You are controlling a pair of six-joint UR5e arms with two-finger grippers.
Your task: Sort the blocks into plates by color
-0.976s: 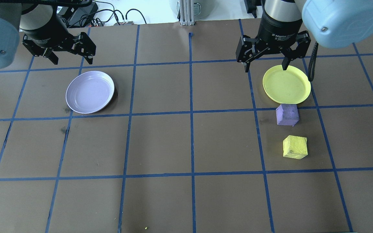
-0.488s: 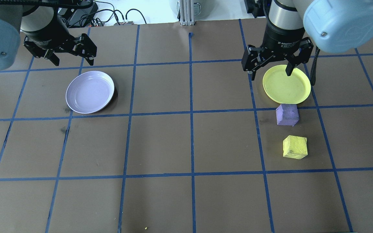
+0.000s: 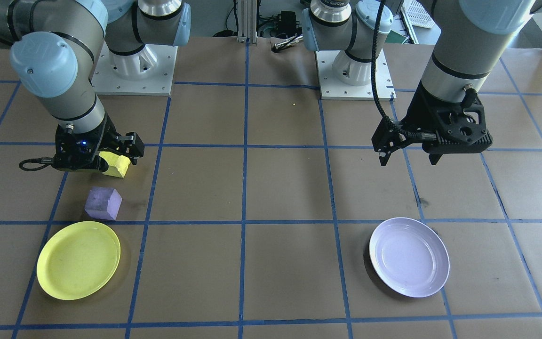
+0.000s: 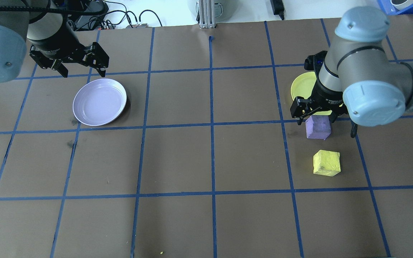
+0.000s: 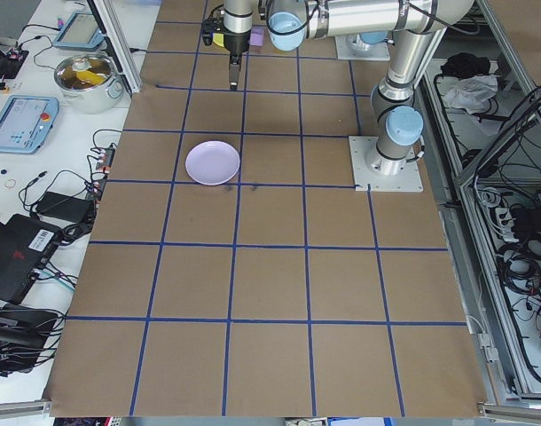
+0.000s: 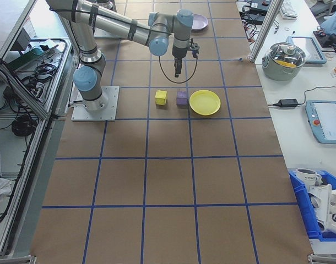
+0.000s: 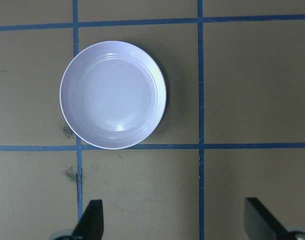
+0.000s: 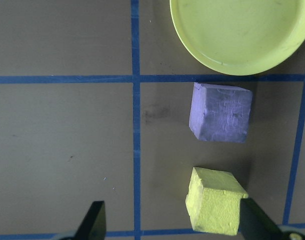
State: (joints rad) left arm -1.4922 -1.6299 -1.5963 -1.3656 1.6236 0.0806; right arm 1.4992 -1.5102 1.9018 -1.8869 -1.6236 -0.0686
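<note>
Right wrist-mounted view: right gripper spread, empty, above rough yellow foam cube, presumably lining up; left gripper spread above glossy lavender plate, likely waiting.

yellow block | pale purple block | bright yellow plate | glossy lavender plate | brown table, blue tape grid | black grippers, grey arms, light-blue caps

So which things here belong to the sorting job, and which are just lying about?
Job:
yellow block
purple block
yellow plate
lavender plate

Lying about:
pot
tablet
blue bin
cables
</note>
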